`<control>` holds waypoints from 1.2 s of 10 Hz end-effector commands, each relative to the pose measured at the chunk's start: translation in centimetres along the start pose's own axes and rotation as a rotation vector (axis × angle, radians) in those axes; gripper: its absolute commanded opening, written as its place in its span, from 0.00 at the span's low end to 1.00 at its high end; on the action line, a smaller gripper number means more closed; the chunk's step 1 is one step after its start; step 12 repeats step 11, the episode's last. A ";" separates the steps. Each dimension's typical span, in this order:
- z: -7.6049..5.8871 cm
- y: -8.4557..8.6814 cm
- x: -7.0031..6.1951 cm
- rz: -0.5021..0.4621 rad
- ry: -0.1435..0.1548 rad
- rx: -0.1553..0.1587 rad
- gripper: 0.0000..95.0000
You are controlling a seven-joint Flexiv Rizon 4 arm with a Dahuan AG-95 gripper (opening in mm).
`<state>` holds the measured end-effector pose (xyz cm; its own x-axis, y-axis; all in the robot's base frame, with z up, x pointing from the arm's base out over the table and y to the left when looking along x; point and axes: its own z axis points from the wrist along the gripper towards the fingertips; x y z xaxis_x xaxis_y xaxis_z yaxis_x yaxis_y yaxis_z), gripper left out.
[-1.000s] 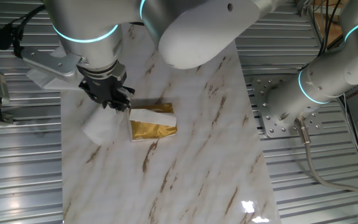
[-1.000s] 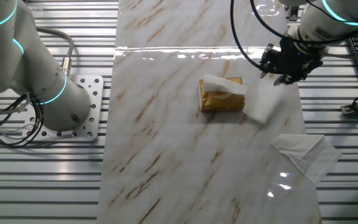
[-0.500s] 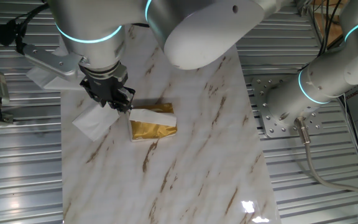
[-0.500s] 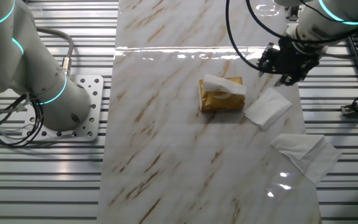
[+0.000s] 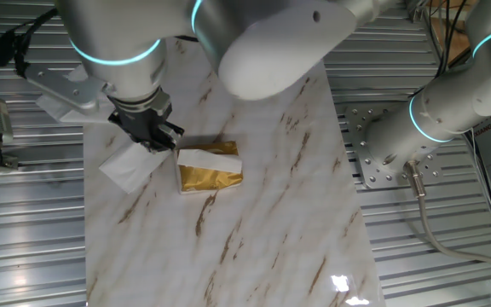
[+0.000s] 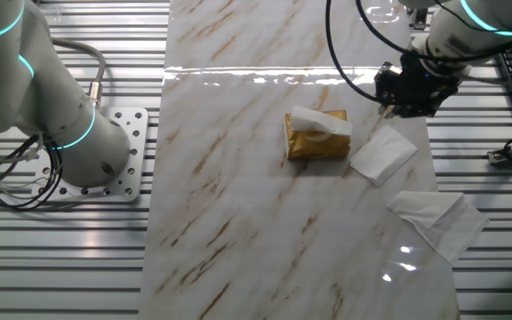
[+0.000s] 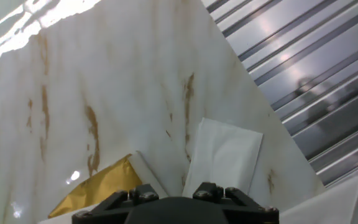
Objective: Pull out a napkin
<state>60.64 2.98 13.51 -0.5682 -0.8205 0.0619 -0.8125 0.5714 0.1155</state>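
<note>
From my remote seat: small folded white paper napkin [image 6: 382, 154] lies flat on the marble bench [image 6: 265, 222], at 3 o'clock of the shiny gold foil packet [image 6: 317, 142] (just beside it); can't tell how the jaws stand.

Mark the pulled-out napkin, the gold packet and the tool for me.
napkin [image 6: 382, 155], the other fixed view, middle of the flat sheet.
gold packet [image 6: 316, 143], the other fixed view, gold front face.
tool [image 6: 409, 96], the other fixed view, black fingertip end above the napkin.

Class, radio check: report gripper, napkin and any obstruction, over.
Gripper above the table, holding nothing; jaw state unclear. Napkin lies flat on the marble board, beside the gold packet. Nothing in the way.
</note>
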 end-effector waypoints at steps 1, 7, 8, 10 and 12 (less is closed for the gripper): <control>0.0 0.0 0.1 0.263 0.048 -0.040 0.00; 0.2 0.1 0.2 0.330 0.056 -0.091 0.00; 0.2 0.1 0.1 0.322 0.060 -0.095 0.00; 0.4 0.3 -0.2 0.321 0.060 -0.097 0.00; 0.4 0.4 -0.3 0.324 0.060 -0.096 0.00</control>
